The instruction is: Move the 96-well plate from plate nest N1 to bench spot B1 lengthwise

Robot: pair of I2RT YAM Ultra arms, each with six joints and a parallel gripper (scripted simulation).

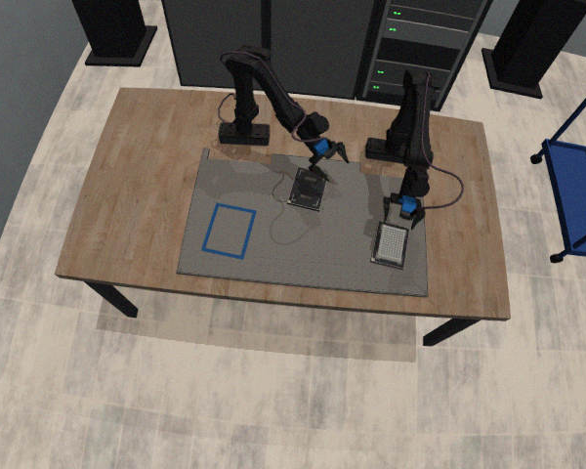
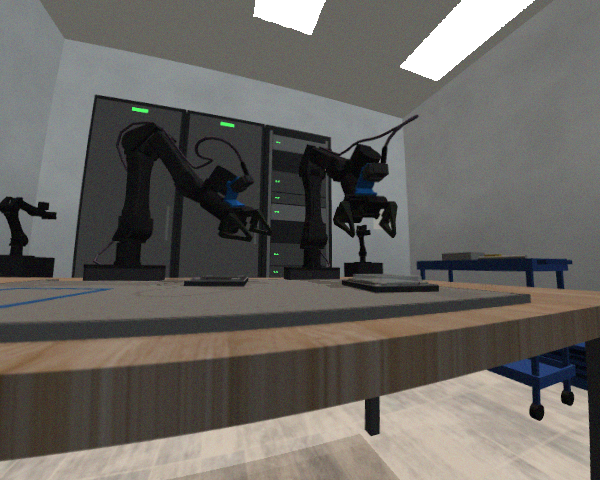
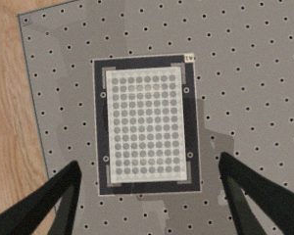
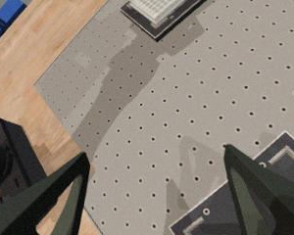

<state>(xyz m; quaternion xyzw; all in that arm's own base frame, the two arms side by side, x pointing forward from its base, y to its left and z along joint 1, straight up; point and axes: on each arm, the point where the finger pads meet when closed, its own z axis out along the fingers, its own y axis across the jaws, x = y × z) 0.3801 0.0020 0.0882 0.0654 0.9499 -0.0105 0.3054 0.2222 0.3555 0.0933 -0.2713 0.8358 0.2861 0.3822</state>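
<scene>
The white 96-well plate (image 1: 390,243) sits in a dark plate nest (image 3: 146,188) at the mat's edge; it also shows in the left wrist view (image 3: 146,128) and the exterior view (image 2: 388,280). My left gripper (image 1: 409,212) (image 2: 365,217) is open and empty, hovering well above the plate's end, with its fingers wide on either side of the plate in the left wrist view (image 3: 148,162). My right gripper (image 1: 331,153) is open and empty, above a second, empty nest (image 1: 307,189). The blue taped outline (image 1: 229,230) lies on the mat's other side.
The grey perforated mat (image 1: 303,227) covers the middle of the wooden table. The two arm bases (image 1: 243,133) (image 1: 384,151) stand at the back. A blue cart (image 1: 578,196) stands off the table beside the plate's end. Dark cabinets stand behind.
</scene>
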